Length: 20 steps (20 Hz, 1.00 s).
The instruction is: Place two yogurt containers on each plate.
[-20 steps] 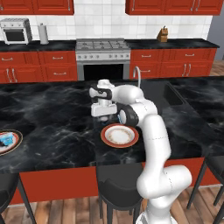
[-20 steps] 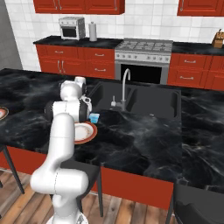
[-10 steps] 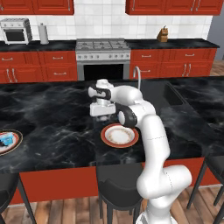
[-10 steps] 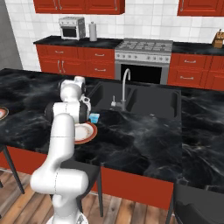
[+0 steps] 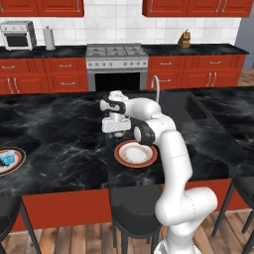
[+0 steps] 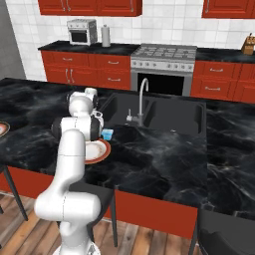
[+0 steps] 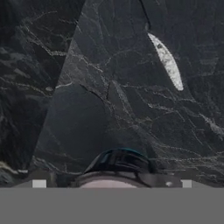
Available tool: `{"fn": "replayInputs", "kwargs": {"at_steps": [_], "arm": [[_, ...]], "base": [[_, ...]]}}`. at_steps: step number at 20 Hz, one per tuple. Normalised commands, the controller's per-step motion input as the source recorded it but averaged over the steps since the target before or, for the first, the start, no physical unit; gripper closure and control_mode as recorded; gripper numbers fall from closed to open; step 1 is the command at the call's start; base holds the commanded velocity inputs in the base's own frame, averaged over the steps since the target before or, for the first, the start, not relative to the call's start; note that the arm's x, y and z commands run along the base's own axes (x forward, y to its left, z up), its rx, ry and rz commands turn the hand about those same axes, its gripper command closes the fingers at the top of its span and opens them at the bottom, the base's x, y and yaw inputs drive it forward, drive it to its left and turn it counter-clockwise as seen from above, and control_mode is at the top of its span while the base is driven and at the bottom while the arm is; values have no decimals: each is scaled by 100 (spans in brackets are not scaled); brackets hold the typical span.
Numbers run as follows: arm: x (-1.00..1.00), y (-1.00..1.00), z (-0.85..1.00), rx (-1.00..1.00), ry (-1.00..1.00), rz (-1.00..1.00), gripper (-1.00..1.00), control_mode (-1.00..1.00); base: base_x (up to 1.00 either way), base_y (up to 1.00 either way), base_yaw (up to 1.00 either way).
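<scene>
The hand (image 5: 116,133) hangs over the black marble counter (image 5: 59,134), just behind the near plate (image 5: 136,154), its jaws spread wide and holding nothing. That wide stance suits a reach for a tub, not a carry. In the hand view a dark, teal-edged yogurt tub (image 7: 121,162) sits right at the bottom edge with its own pale pinkish lid between the fingers, so it seems to lie under the hand; whether it rests on the plate or beside it I cannot tell. In the right base view a light blue tub (image 6: 107,133) stands on the counter just beyond the near plate (image 6: 97,151), toward the sink (image 6: 164,115). Well away from the near plate, at the counter's end, the second plate (image 5: 11,160) carries something blue (image 5: 6,158), probably a yogurt.
</scene>
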Motion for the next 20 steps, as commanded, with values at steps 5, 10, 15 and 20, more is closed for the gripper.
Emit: {"fn": "replayInputs", "kwargs": {"at_steps": [5,10,15,20], "arm": [[0,0,-31,0,0,2,-100,-100],[0,0,-2,0,0,0,-100,-100],[0,0,0,0,0,0,100,-100],[-44,-6,25,0,-11,0,100,-100]], "base": [[0,0,0],[0,0,0],[0,0,0],[0,0,0]]}}
